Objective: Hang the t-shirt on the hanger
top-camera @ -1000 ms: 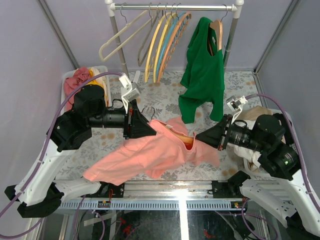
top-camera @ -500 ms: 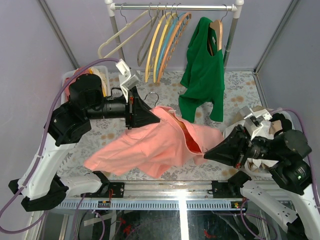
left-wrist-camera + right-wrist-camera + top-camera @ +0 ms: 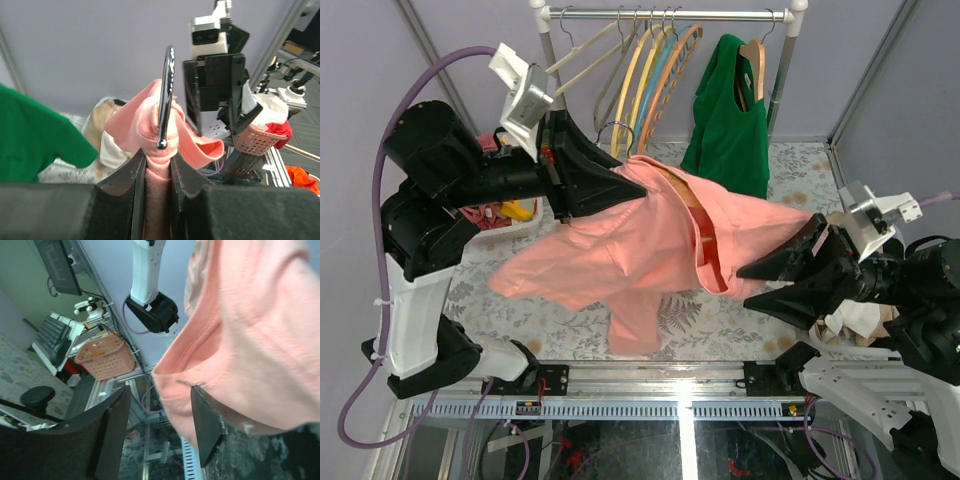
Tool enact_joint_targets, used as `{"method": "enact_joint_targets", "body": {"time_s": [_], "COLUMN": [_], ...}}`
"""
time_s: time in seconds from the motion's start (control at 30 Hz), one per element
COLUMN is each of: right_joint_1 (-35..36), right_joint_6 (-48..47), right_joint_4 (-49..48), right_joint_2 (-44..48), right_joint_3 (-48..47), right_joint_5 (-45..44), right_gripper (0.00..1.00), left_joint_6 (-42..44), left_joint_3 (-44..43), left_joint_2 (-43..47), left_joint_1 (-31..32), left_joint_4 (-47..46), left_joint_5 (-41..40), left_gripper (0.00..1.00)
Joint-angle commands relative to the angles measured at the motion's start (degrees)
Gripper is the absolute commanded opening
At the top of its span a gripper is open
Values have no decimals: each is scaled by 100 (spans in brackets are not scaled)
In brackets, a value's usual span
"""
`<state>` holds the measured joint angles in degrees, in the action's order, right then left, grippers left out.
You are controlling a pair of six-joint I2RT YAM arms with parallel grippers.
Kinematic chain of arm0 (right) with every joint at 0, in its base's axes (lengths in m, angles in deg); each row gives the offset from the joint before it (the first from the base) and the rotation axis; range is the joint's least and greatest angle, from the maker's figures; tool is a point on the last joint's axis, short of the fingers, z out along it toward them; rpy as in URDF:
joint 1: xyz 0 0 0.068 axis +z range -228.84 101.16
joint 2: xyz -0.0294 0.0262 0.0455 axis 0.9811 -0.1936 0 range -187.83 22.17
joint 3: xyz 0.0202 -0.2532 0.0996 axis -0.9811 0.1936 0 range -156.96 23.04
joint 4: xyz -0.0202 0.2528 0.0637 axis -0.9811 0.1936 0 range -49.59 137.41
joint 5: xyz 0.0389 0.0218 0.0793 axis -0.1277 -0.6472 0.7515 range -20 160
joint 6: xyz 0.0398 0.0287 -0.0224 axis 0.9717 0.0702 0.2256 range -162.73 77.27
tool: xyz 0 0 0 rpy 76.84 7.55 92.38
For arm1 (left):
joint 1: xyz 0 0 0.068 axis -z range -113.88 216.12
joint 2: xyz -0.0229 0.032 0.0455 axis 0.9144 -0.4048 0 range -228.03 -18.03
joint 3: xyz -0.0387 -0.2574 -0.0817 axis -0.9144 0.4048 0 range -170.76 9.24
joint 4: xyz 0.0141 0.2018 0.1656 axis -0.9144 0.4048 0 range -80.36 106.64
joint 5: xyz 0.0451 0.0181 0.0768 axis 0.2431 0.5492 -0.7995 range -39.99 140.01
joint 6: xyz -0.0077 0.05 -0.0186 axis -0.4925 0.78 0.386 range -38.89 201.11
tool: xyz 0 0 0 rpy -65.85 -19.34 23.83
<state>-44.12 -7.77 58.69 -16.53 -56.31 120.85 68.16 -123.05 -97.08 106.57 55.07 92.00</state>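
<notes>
The salmon t-shirt (image 3: 620,250) hangs in the air, draped over the wooden hanger (image 3: 686,196), whose metal hook (image 3: 610,130) sticks out by the left gripper. My left gripper (image 3: 625,185) is raised and shut on the hanger's neck through the shirt's collar. In the left wrist view, pink cloth (image 3: 135,120) fills the gap between the jaws of the left gripper (image 3: 158,155), under the hook (image 3: 166,95). My right gripper (image 3: 745,286) stands open beside the shirt's right edge. In the right wrist view the t-shirt's hem (image 3: 250,340) rests against one finger (image 3: 205,415) of the right gripper (image 3: 160,390).
A clothes rail (image 3: 670,14) at the back carries several thin hangers (image 3: 640,80) and a green shirt (image 3: 730,120). A basket of clothes (image 3: 495,210) sits back left behind my left arm. Beige cloth (image 3: 850,320) lies under my right arm.
My left arm has lifted the hanger and t-shirt higher in the air. My right gripper has opened, let go of the shirt's edge and moved right.
</notes>
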Motion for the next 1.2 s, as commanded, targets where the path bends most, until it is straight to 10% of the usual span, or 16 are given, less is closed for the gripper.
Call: {"method": "enact_joint_targets", "body": {"time_s": [0.0, 0.37, 1.17], "right_joint_1": [-9, -9, -8], "right_joint_6": [-719, -2068, -2299], "right_joint_4": [967, 2604, 2321], "right_joint_2": [-490, -1241, -664], "right_joint_3": [-1106, -3079, -620], "right_joint_5": [-571, -1553, -1406], "right_gripper": [62, 65, 63], "left_joint_6": [-499, -708, -660], "left_joint_3": [-410, 1901, 3320], "left_joint_2": [-54, 937, 1634], "left_joint_1": [-10, -15, -8], "left_joint_4": [-880, -987, -447], "left_joint_5": [520, 759, 1143], "left_gripper": [0, 0, 0]}}
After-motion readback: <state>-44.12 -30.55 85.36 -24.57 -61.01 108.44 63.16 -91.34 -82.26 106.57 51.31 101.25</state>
